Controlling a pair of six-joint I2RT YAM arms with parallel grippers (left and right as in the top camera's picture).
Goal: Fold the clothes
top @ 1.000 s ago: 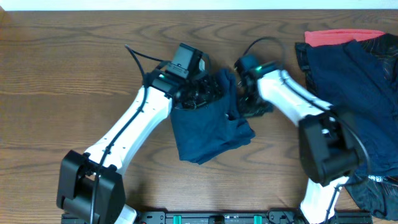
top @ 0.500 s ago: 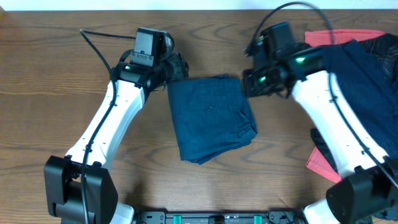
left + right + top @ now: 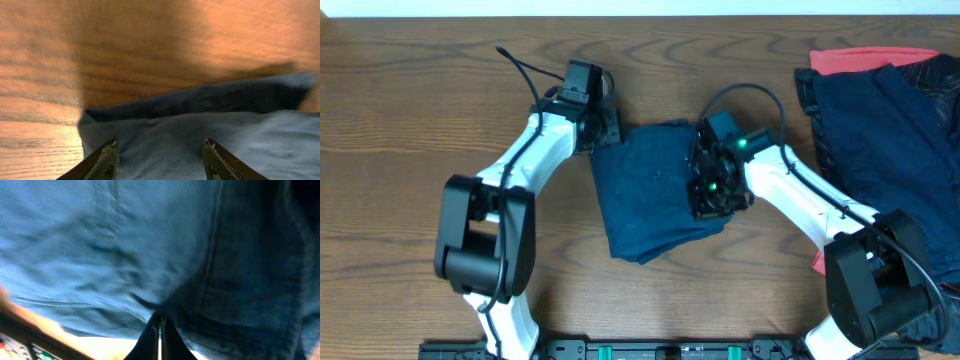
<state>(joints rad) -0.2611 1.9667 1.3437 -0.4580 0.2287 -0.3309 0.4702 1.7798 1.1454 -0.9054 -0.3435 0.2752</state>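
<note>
We see a brown wooden worktop (image 3: 400,150) with wavy grain lines. Along its far edge runs a thin white strip (image 3: 620,7). At the near edge sits a black bar (image 3: 670,351) with small green bits.

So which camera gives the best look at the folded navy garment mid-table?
Overhead: the folded navy garment shows mostly, its right side partly hidden by the right gripper. Left wrist catches only one edge of it on the table; right wrist is a blurred close-up of fabric and seams.

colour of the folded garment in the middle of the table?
Dark navy blue. The folded garment shows best in the overhead view.
</note>
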